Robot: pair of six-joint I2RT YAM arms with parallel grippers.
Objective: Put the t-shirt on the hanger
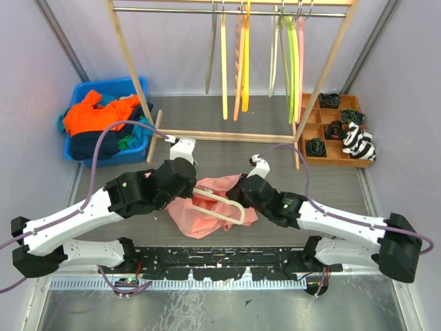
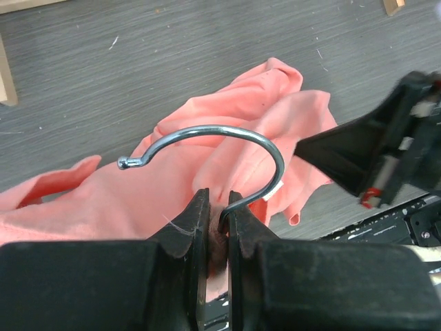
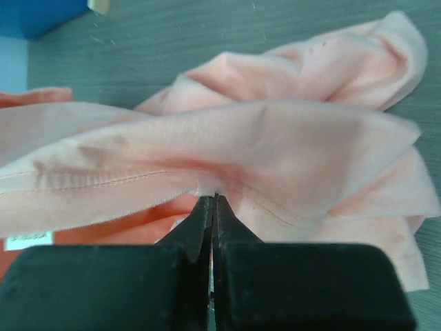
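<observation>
The salmon-pink t-shirt (image 1: 201, 210) lies bunched on the grey floor between my arms. The cream-white hanger (image 1: 222, 205) lies across it, one arm and its rounded end showing. My left gripper (image 1: 185, 185) is shut on the neck of the hanger; in the left wrist view its wire hook (image 2: 227, 138) curves up from between the fingers (image 2: 193, 221) over the t-shirt (image 2: 207, 172). My right gripper (image 1: 242, 192) is shut on a hem fold of the t-shirt (image 3: 227, 145), lifting it; the fingertips (image 3: 207, 207) pinch the seam.
A wooden rack (image 1: 234, 76) at the back carries several coloured hangers. A blue bin (image 1: 103, 124) with orange and navy garments stands back left. A wooden compartment tray (image 1: 337, 131) with rolled socks stands back right. The rack's base bar (image 1: 227, 135) runs just behind the arms.
</observation>
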